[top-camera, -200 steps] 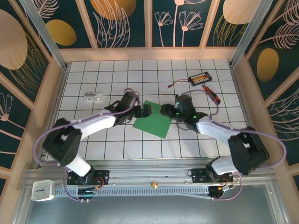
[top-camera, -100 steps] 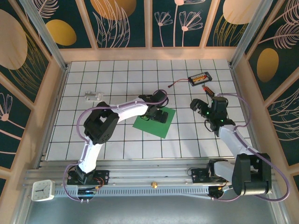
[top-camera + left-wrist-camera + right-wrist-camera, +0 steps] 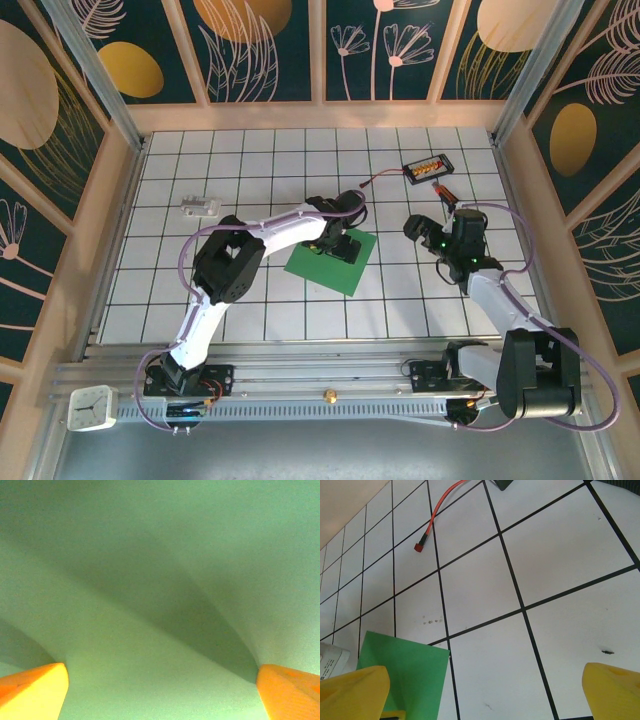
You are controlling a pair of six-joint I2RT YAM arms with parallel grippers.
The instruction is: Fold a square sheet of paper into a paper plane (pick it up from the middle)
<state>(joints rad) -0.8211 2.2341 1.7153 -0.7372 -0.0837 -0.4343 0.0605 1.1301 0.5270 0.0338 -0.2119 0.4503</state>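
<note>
A bright green square sheet of paper (image 3: 325,270) is shown mid-frame on a white table (image 3: 250,170) gridded with thin black lines. Dark teal walls (image 3: 270,50) along the top are patterned with gold ovals and pale outlined leaves.

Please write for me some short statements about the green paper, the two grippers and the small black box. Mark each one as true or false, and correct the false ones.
1. The bright-green sheet of thin paper lies on the white tiled table. True.
2. The left gripper is over the green sheet with its jaws open. True.
3. The right gripper is pinching a corner of the green sheet. False: it is open over bare tiles, to the right of the sheet and apart from it.
4. The small black box with orange parts stands on the green sheet. False: it sits on the tiles near the far right of the table, away from the sheet.
</note>
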